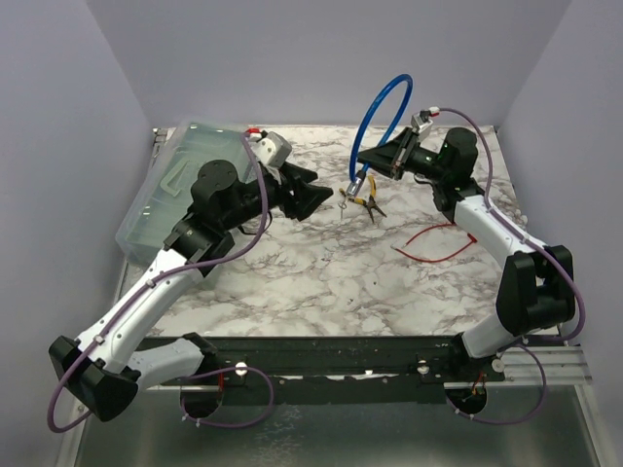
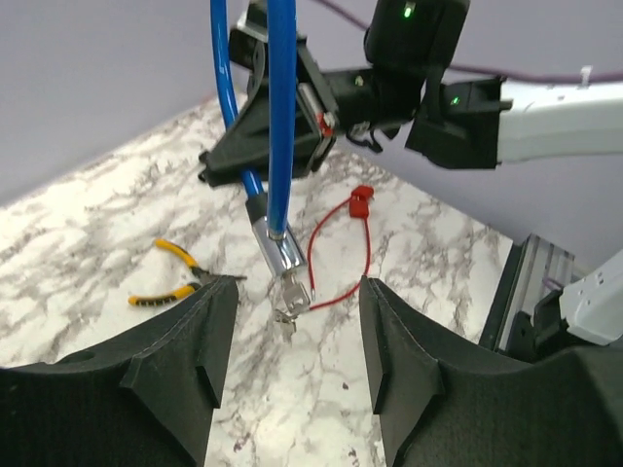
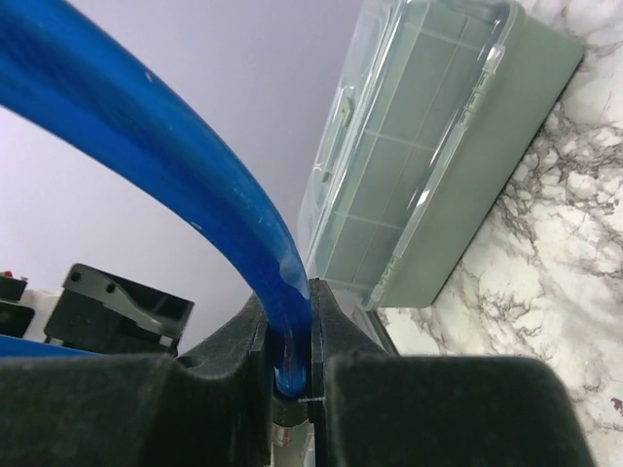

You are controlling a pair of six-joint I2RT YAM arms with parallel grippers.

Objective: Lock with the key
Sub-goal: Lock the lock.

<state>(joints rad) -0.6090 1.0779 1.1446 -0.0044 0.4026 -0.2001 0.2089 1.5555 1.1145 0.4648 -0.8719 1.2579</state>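
A blue cable lock (image 1: 376,109) hangs in a loop above the table, and my right gripper (image 1: 370,156) is shut on the cable (image 3: 195,185). In the right wrist view the right gripper (image 3: 292,326) pinches the blue cable between its pads. The lock's silver cylinder (image 2: 277,250) points down, with the key (image 2: 290,297) hanging from its lower end high above the marble top. My left gripper (image 2: 298,284) is open, its fingertips still short of the key and not touching it. From above, the left gripper (image 1: 329,197) sits just left of the cylinder (image 1: 348,197).
Yellow-handled pliers (image 1: 368,202) (image 2: 175,277) lie on the marble beside the lock. A red wire tie (image 1: 435,243) (image 2: 336,243) lies to the right. A clear plastic box (image 1: 185,185) (image 3: 428,165) stands at the back left.
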